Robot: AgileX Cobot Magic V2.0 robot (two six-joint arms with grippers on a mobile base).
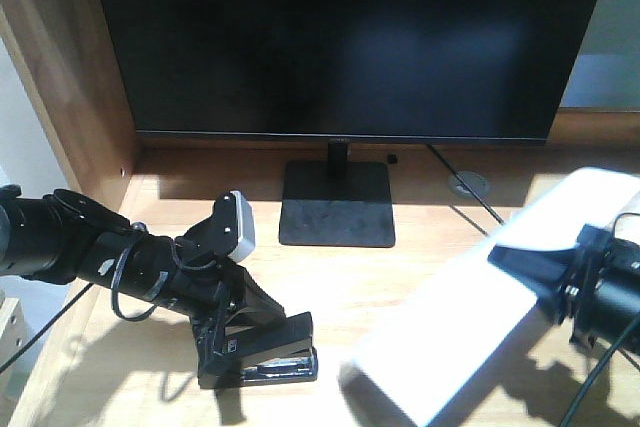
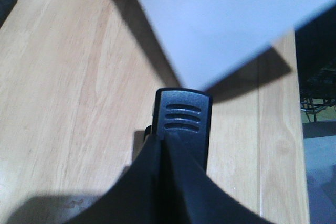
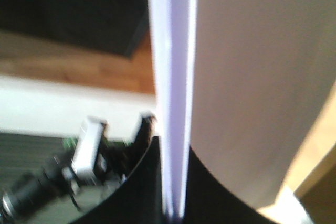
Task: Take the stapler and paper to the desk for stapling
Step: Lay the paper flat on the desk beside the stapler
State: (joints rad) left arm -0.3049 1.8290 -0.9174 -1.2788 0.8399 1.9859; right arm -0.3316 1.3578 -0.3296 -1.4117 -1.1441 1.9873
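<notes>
My left end effector point(image 1: 234, 337) is clamped on the stapler point(image 1: 268, 355), which is small and black with a white label on its side. It sits low over the front left of the worktop point(image 1: 330, 282). Its long axis runs left to right, and I cannot tell whether it touches the wood. To its right, my right end effector point(image 1: 537, 270) pinches the paper point(image 1: 465, 322), a plain white sheet slanting from upper right down to lower left, its near corner blurred.

Left arm reaches in low from the left, its left gripper point(image 1: 243, 339) clamped on the stapler point(image 1: 287, 349); right gripper point(image 1: 512, 263) pinches the paper point(image 1: 440, 347).
</notes>
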